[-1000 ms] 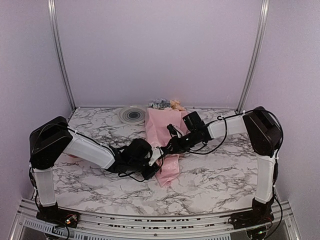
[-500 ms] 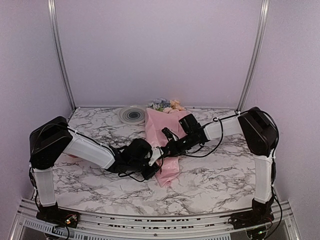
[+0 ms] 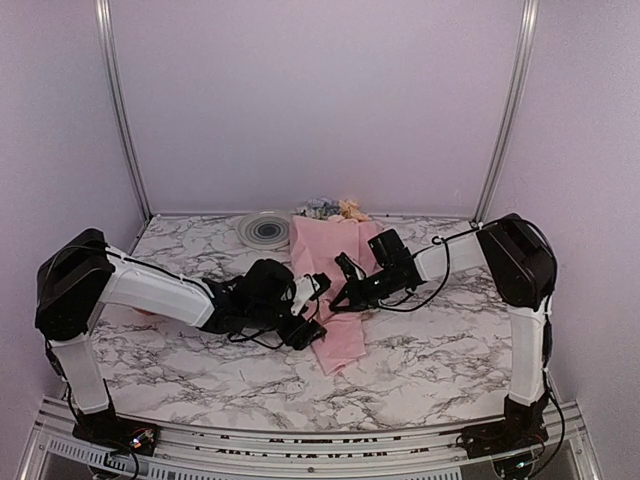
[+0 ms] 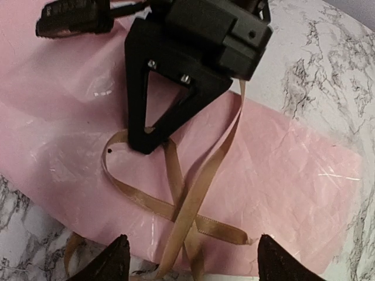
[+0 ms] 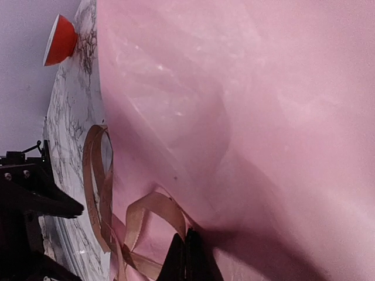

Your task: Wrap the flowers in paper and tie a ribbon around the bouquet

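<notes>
Pink paper (image 5: 263, 117) rolled into a cone forms the bouquet (image 3: 318, 250). It lies on the marble bench (image 3: 190, 255) between the two arms, its wide end toward the back wall and its narrow end toward the arm bases. The flowers (image 3: 330, 208) show at that wide end, small bluish, white and peach blooms just past the paper's rim.

Across the bouquet's middle lies the ribbon (image 4: 186, 202), tan and thin. It crosses over itself in loose loops on top of the paper, and one tail runs off the bouquet's edge onto the marble.

The left pincer (image 4: 193, 263) hangs over the bouquet's left edge with its fingertips (image 4: 116, 260) well apart, holding nothing. The ribbon's strands pass below the gap between them. The right pincer (image 5: 184, 254) reaches onto the bouquet's middle from the right. Its tips are pressed together on the ribbon, where one loop arches down into them right at the paper's surface. The two pincers are near each other over the bouquet, not touching.

Just beside the bouquet's wide end, to the left, a round grey-and-white disc (image 3: 265, 230) lies flat on the bench. An orange-red bowl (image 5: 58, 41) sits on the marble beyond the bouquet's far edge as the right wrist camera sees it, well apart from the ribbon's loops.
</notes>
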You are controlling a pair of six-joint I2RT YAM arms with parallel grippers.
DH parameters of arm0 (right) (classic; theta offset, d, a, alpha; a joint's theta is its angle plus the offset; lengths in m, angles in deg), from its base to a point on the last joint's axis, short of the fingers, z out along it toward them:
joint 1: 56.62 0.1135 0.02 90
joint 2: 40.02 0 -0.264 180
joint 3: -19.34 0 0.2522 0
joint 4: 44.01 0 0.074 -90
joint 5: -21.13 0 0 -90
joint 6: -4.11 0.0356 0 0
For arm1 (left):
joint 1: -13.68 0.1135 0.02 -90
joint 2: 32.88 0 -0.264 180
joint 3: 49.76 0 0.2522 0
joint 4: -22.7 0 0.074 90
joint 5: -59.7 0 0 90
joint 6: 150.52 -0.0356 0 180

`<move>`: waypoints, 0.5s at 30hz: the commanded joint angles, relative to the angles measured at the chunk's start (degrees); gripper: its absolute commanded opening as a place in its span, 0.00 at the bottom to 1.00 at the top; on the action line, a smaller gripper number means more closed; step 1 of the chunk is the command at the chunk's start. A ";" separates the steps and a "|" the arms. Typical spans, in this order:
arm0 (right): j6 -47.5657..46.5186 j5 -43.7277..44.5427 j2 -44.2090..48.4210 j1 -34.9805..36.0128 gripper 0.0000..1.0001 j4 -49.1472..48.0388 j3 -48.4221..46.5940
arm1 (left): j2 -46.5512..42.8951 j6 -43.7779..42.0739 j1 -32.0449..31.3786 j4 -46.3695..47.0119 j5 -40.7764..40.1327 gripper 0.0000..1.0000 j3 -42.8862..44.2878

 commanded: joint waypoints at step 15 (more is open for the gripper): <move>1.34 1.06 1.52 -0.66 0.00 -3.18 1.00 | -8.33 17.74 9.83 -25.32 -9.31 0.61 -2.95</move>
